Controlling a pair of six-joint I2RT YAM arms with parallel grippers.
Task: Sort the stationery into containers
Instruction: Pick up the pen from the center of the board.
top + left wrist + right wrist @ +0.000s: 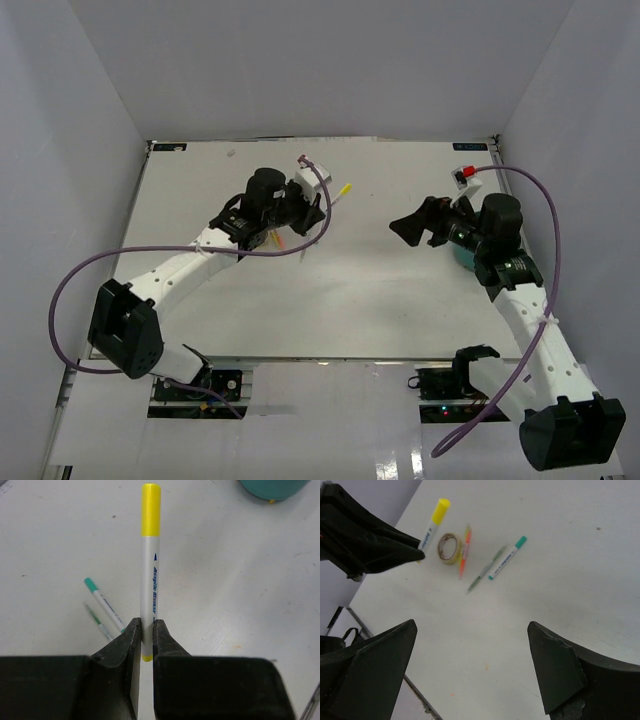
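My left gripper (146, 624) is shut on the lower end of a white marker with a yellow cap (150, 555), which points away from the fingers. The same marker (434, 522) shows in the right wrist view beside a beige loop (450, 548) and a thin orange and yellow pen (464, 552). A teal-capped pen (105, 605) and a thin green pen (97, 621) lie on the table just left of my left fingers. My right gripper (471, 625) hangs open over bare table, holding nothing. The teal container (462, 258) is mostly hidden under the right arm.
White walls close in the table on the left, back and right. The small red and white object (463, 175) at the back right is my right wrist camera with its plug. Purple cables (545, 200) loop off both arms. The table's near edge (385, 650) runs under my right gripper's left finger.
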